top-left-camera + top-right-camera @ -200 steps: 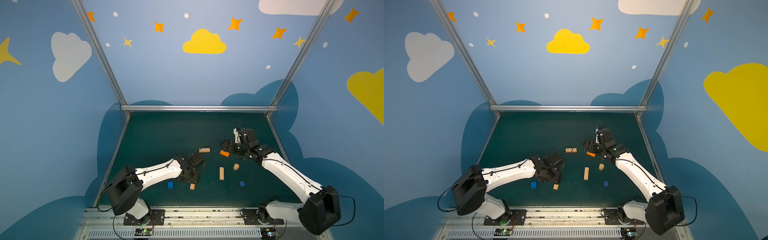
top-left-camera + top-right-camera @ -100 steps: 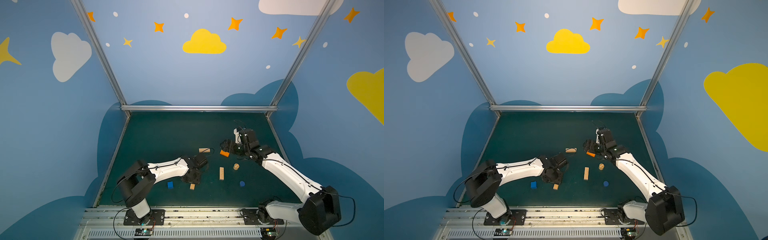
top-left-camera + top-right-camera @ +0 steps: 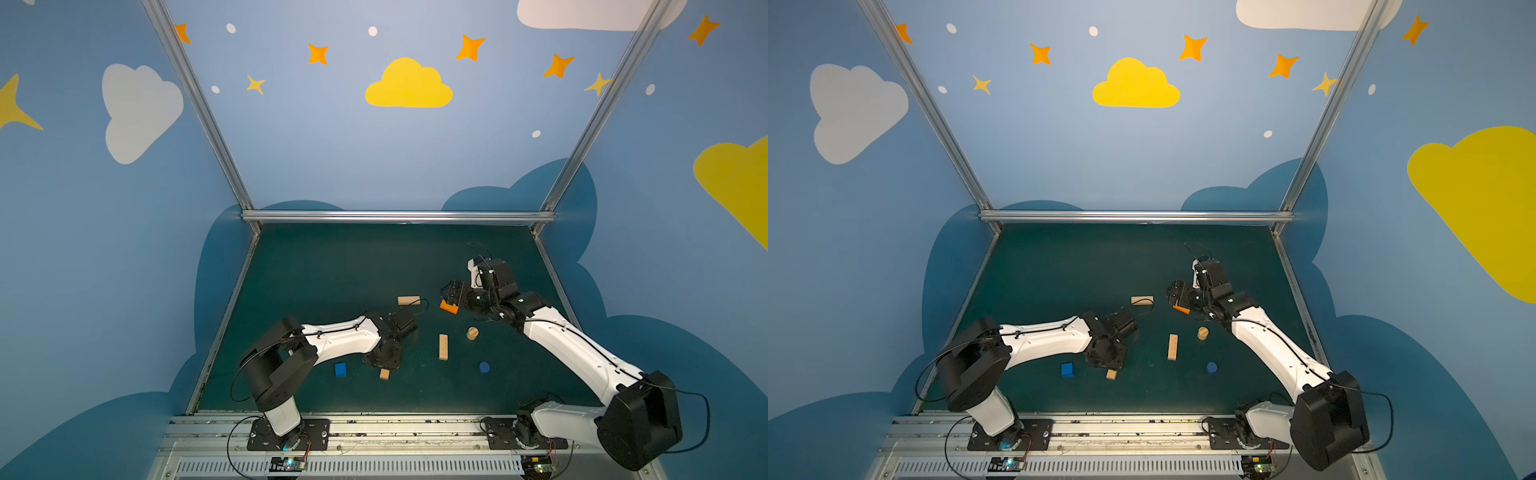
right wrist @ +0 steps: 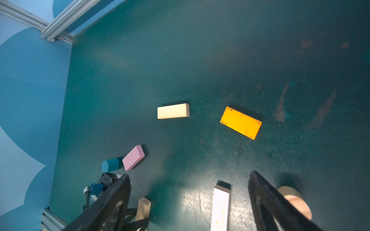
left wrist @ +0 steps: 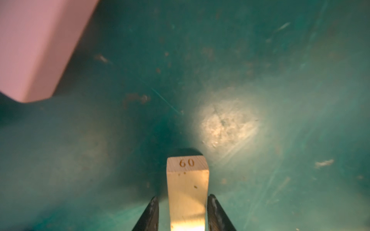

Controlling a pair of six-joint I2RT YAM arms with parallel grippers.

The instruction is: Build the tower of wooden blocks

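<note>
Two digits, "60", mark the end of the tan bar between the fingers of my left gripper, which flank it with a sliver of gap, near the blue cube. My right gripper hangs spread wide by the orange bar.

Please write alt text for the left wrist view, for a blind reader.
A tan wood bar stamped "60" lies between the open black fingers of the left tool, a slim gap beside it. A blurred pink bar rests farther off on the scratched dark-green table.
</note>
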